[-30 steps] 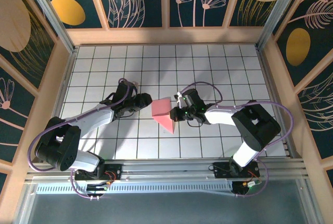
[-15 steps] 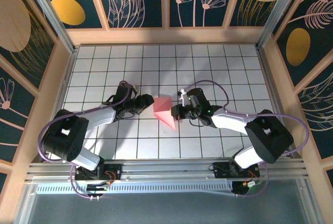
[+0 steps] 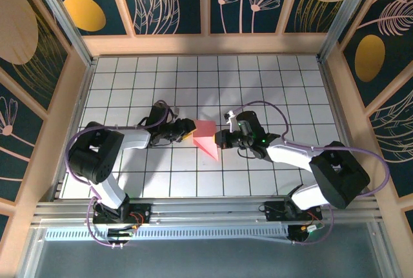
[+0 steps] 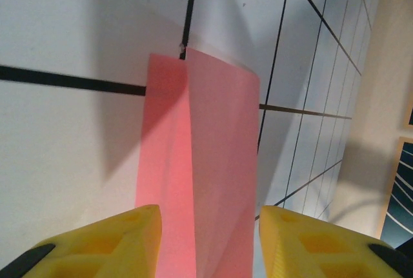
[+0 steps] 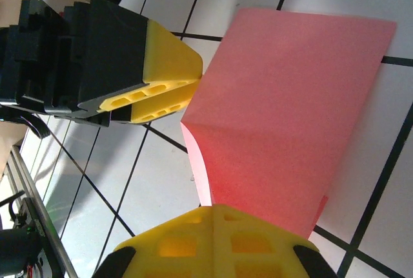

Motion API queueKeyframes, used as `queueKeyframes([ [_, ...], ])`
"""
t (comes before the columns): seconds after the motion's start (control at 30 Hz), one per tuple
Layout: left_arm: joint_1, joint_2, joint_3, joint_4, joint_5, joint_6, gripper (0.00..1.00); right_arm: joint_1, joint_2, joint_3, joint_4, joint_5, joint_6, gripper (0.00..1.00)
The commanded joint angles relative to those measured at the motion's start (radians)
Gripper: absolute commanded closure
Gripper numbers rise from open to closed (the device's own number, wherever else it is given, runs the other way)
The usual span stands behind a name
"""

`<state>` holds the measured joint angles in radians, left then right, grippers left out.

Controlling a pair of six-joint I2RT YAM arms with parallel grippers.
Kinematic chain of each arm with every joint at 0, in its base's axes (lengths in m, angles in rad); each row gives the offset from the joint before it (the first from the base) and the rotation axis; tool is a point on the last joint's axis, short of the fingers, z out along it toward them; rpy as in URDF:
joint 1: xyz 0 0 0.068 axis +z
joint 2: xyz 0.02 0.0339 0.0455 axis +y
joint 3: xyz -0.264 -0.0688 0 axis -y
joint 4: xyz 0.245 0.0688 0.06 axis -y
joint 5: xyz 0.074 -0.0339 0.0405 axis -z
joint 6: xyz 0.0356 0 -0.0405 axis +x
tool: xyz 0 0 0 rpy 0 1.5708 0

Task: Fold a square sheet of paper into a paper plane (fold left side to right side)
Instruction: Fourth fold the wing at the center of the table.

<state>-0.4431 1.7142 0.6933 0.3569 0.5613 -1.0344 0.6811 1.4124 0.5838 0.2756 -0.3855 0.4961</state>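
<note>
The square sheet of paper (image 3: 205, 137), folded into a creased salmon-pink wedge, lies near the middle of the tiled table (image 3: 258, 84). The right gripper (image 3: 218, 139), reaching in from the table's right side, is clamped tight on one edge. The left gripper (image 3: 187, 129), from the table's left, straddles the opposite edge with its jaws partly apart.
</note>
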Motion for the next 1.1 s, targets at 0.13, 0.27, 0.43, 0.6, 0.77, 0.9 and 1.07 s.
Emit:
queueKeyframes([
  [0.13,0.003,0.083,0.047,0.062,0.032,-0.002,0.69,-0.008,-0.021,-0.022,0.047,0.007,0.016,1.00],
  [0.27,0.003,0.088,0.050,0.063,0.020,0.000,0.82,-0.011,-0.022,-0.024,0.036,0.009,0.018,1.00],
  [0.43,0.001,0.051,0.049,0.022,-0.015,0.013,0.98,-0.015,-0.048,0.013,-0.080,0.080,0.010,0.85],
  [0.6,-0.024,0.006,0.036,0.004,-0.061,-0.021,1.00,-0.002,-0.081,0.136,-0.356,0.244,-0.013,0.69],
  [0.77,-0.039,-0.062,0.002,0.006,-0.130,-0.080,1.00,0.106,-0.077,0.273,-0.612,0.455,0.032,0.69],
  [0.9,-0.054,-0.082,-0.013,0.039,-0.148,-0.143,1.00,0.260,-0.006,0.343,-0.731,0.596,0.117,0.69],
  [1.07,-0.070,-0.082,-0.015,0.056,-0.172,-0.191,1.00,0.408,0.126,0.412,-0.795,0.706,0.207,0.68],
])
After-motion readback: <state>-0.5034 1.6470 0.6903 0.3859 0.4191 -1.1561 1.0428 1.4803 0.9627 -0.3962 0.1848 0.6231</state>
